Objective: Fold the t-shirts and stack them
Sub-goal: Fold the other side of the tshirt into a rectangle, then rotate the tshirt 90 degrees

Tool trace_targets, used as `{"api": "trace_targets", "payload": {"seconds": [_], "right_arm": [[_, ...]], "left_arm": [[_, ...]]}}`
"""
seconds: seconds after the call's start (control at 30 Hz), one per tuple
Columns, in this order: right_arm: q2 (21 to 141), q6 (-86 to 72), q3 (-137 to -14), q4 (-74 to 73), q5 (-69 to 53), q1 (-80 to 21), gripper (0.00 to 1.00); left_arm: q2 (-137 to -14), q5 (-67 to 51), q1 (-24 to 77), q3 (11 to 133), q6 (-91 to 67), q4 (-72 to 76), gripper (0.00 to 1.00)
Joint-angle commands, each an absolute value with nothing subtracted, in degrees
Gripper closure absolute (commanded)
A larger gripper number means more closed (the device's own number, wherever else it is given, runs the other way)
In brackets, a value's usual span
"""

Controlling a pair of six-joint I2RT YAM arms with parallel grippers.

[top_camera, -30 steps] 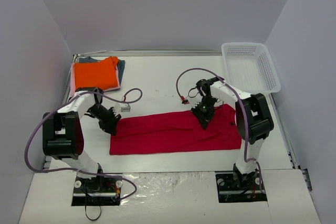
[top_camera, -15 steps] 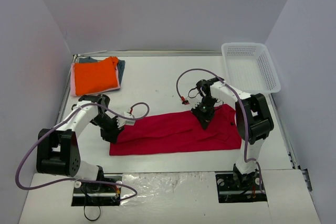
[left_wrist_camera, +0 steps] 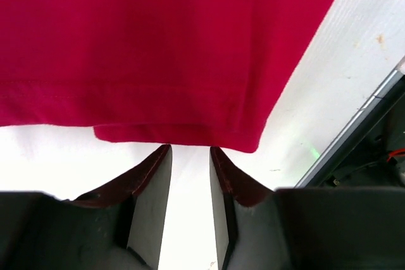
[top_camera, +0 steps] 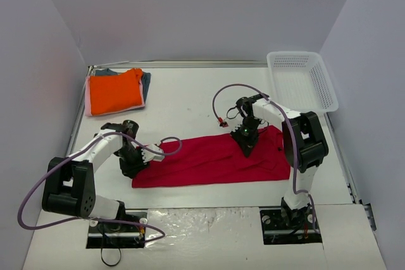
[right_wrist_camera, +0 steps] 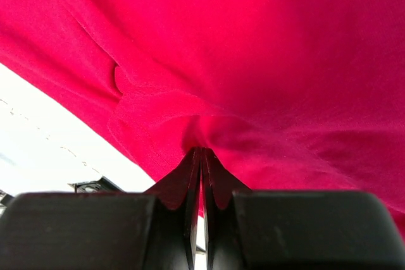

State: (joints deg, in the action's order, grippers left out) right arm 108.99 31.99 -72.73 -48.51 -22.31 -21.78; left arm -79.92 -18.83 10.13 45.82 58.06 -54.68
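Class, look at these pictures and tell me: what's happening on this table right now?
Two robot arms are working on a red t-shirt lying on the table. The right gripper is shut, pinching a pucker of its cloth. The left gripper is open at the shirt's left end, holding nothing. At the far left corner sit folded shirts, orange on top.

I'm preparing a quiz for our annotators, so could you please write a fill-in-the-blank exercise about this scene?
The right gripper pinches the red t-shirt with its jaws ___.
The left gripper holds ___ between its fingers.
The folded stack has an ___ shirt on top.
The white basket stands at the far ___ corner of the table.
Missing: shut; nothing; orange; right.
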Motion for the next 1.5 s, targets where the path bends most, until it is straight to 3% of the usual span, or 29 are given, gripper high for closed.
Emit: {"api": "trace_targets", "payload": {"seconds": [0.0, 0.1, 0.33, 0.93, 1.27, 1.47], "right_arm": [[106.27, 31.55, -71.90, -51.24, -20.74, -21.27, 0.99], [104.69, 31.64, -70.93, -51.68, -19.60, -20.13, 0.99], [102.48, 33.31, -66.80, -51.77, -18.11, -17.58, 0.99], [105.73, 34.89, -65.04, -50.27, -14.15, -11.60, 1.00], [113.62, 34.45, -71.80, -50.19, -13.97, -11.60, 1.00], [122.32, 33.49, -82.86, -50.54, -13.36, -11.60, 1.00]], "left_arm": [[-77.52, -17.92, 10.28, 47.02, 57.13, -55.10, 0.71], [-76.73, -21.34, 9.67, 50.96, 55.64, -56.59, 0.78], [-78.75, -28.83, 9.23, 57.48, 50.46, -55.47, 0.79], [-90.78, -13.62, 17.84, 55.72, 44.74, -41.05, 0.83], [-97.64, -9.14, 19.69, 56.43, 45.17, -43.33, 0.84], [-98.61, -8.35, 21.62, 55.90, 45.00, -45.52, 0.87]]}}
